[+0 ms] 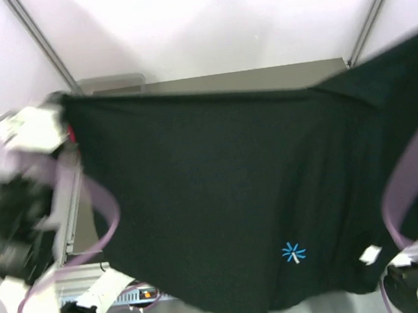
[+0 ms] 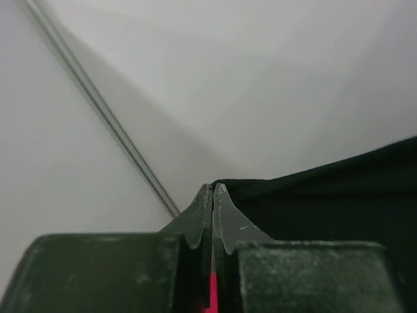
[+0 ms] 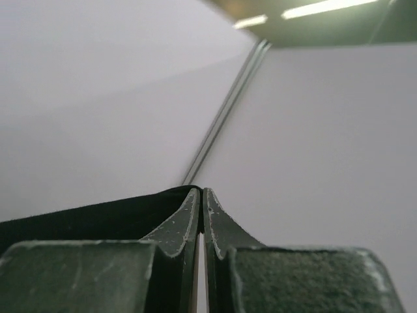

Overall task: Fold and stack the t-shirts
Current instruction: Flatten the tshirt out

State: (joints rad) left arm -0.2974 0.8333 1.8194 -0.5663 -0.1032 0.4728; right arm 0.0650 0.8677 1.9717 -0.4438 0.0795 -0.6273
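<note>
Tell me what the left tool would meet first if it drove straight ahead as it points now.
Beyond the black shirt whose edge it pinches, the left tool faces only the pale wall, just right of the thin rod. Nothing else shows in that line, though depth is hard to judge.

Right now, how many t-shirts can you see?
1. The black t-shirt hangs spread wide, pinched at one edge by the left gripper and at the other by the right gripper. It covers most of the table, so others may be hidden underneath.

Grey table [image 1: 245,79]; grey tub [image 1: 110,84] at far-left corner
</note>
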